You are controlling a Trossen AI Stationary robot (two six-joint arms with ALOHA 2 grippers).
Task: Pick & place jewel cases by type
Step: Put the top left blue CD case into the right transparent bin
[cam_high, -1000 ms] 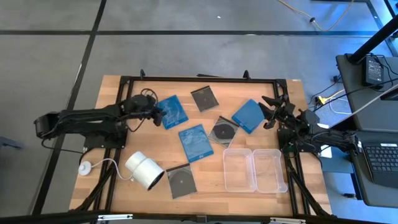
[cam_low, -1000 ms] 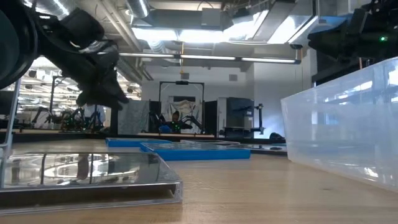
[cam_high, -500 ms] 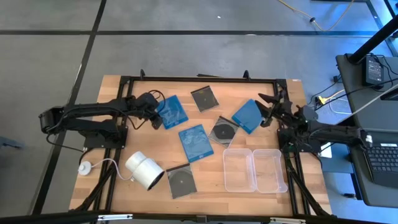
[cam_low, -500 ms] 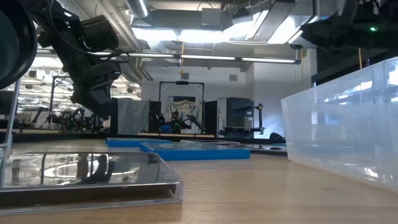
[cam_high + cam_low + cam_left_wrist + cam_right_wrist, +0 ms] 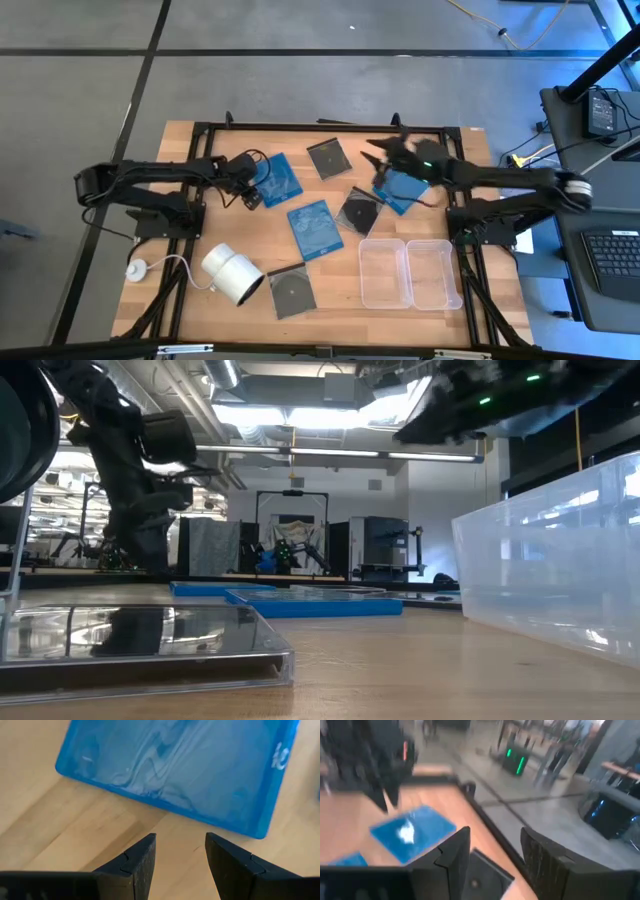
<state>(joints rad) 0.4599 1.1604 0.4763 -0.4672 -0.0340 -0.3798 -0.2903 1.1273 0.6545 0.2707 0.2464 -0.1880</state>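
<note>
Meanwhile left arm closes in on a blue case, nothing sorted yet
Left gripper (image 5: 179, 857), part open and empty, lines up on the far-left blue case's (image 5: 277, 177) edge to pinch it; right gripper (image 5: 385, 158), part open and empty, sweeps high past the right blue case (image 5: 405, 190)

Bare wood lay between and just ahead of the left gripper's (image 5: 180, 852) parted jaws, with a blue jewel case's (image 5: 180, 767) edge barring the way just beyond them, while the right gripper's (image 5: 492, 852) spread jaws had open air beyond another blue jewel case (image 5: 412, 832).
</note>
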